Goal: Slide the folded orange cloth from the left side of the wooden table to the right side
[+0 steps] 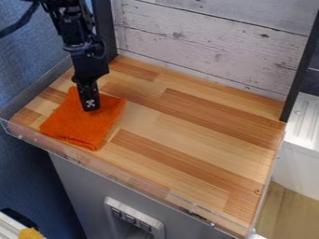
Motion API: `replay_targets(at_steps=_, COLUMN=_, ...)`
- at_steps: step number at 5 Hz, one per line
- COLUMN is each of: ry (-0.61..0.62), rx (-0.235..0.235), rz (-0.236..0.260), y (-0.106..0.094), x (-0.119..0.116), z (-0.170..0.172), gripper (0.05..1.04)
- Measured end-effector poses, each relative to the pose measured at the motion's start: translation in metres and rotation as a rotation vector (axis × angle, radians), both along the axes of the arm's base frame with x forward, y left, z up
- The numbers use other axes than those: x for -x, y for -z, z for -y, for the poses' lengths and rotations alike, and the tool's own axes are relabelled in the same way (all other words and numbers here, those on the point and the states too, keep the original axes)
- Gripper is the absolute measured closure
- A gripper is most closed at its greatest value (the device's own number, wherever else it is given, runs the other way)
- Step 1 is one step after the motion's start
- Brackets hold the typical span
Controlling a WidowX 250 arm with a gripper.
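Tabletop (193,123), striped wood, landmark for all entries.
Plank panel (211,44), whitewashed: upright along its back.
Dark posts, two: left post (105,28) at its back left corner, right post (302,70) at its back right.
Clear strip (118,174): along its front edge.
Grey cabinet (81,186): beneath it.
White ribbed unit (303,121): beyond its right edge.
Room: widest wood stretch runs from its middle to its right edge; panel bounds the back.
Orange cloth (65,122), one: folded, flat, fuzzy, layered at the front edge; on its left part.
Pincer (91,104), black, pointing down: over the cloth on its left part; open or closed, cannot tell.
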State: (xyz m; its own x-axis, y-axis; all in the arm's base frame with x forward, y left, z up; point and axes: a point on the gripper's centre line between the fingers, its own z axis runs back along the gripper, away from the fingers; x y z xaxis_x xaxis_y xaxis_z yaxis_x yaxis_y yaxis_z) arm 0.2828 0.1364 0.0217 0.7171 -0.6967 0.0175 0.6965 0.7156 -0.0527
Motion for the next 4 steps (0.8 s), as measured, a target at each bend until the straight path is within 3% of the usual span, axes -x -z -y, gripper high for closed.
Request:
replay_targets(at_steps=2, ry=-0.017, rx=-0.032, rz=-0.027, y=0.012, x=-0.003, z=-0.008, gripper=1.025)
replay_targets(at_steps=4, ry=-0.226, rx=-0.093, rz=-0.030, y=0.013, x=-0.007, z=0.034, gripper=1.025)
